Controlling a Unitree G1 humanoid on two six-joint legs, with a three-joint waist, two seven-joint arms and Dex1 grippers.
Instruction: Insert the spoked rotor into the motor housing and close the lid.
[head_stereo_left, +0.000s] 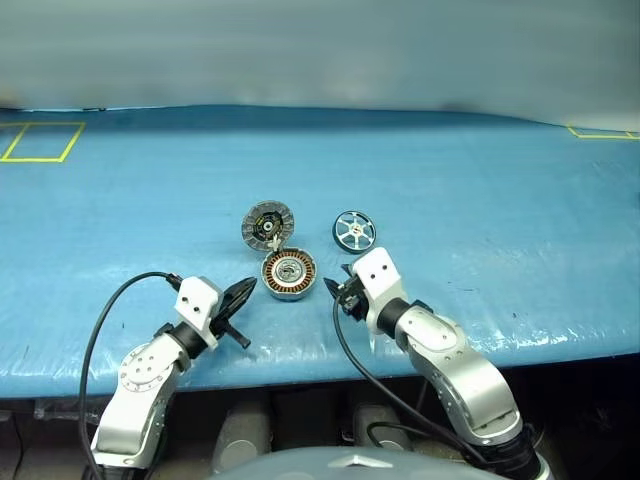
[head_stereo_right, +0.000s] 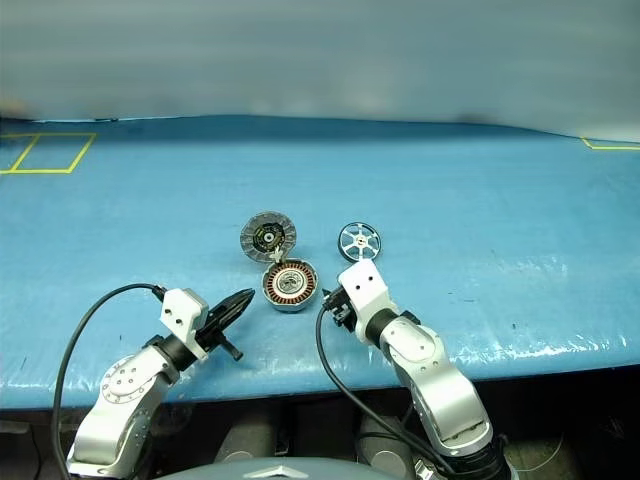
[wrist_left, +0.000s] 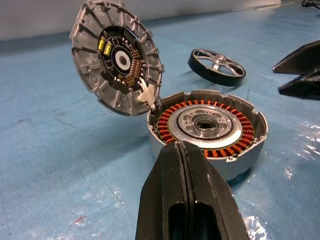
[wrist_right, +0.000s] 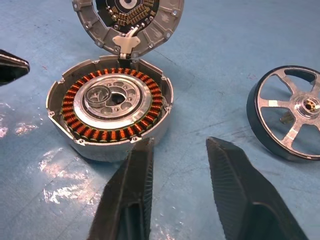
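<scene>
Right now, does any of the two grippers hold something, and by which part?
Nothing is held. The left gripper is shut on nothing; the right gripper stands open.

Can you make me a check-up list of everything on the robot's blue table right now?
Surface: blue table cover, shiny patches near the front edge.
Job's things: motor housing open, copper windings showing; lid swung up, still joined; spoked rotor lying flat, apart from the housing.
Clutter: nothing seen.
Pincers: left pincer shut, empty, beside the housing; right pincer open, empty.
Cables: black cable looping off each wrist.
Surroundings: yellow tape squares at the far corners.
</scene>
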